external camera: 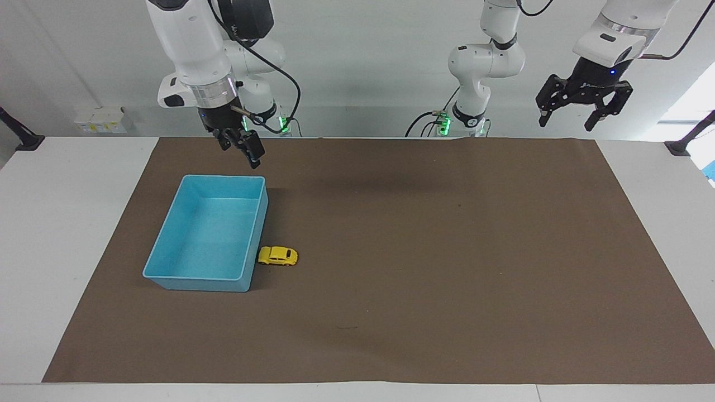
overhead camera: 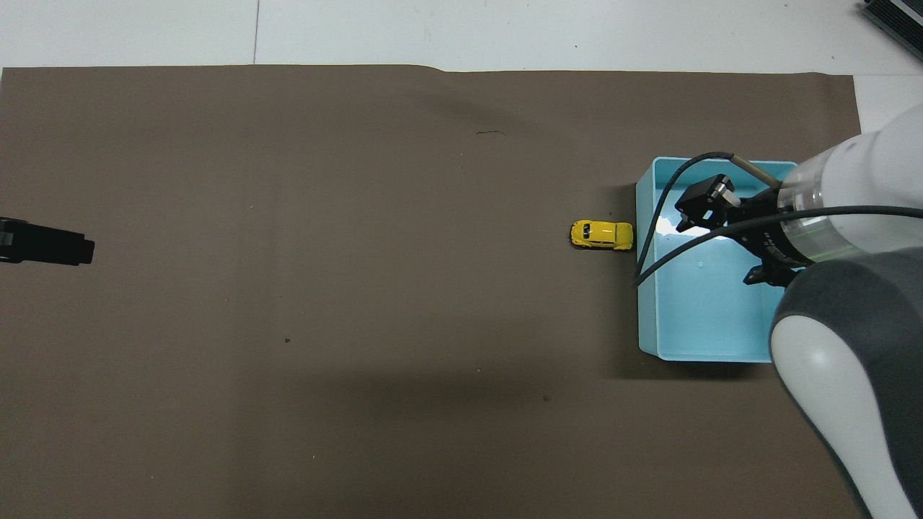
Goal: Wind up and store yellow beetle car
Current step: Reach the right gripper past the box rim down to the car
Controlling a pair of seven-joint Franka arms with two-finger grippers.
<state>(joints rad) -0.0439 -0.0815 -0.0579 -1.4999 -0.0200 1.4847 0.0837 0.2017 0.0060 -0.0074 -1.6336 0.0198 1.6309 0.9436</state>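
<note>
The yellow beetle car [external camera: 277,255] stands on the brown mat, its end against the long wall of the light-blue bin [external camera: 167,273] that faces the left arm's end. It also shows in the overhead view [overhead camera: 601,235], beside the bin [overhead camera: 645,303]. My right gripper [external camera: 240,155] hangs open and empty, high in the air over the bin [overhead camera: 728,241], well clear of the car. My left gripper [external camera: 564,124] waits open and empty, raised over the middle of the mat's edge at its own end [overhead camera: 43,241].
The brown mat [external camera: 424,268] covers most of the white table. The bin holds nothing. A black cable [overhead camera: 670,245] loops from the right wrist over the bin.
</note>
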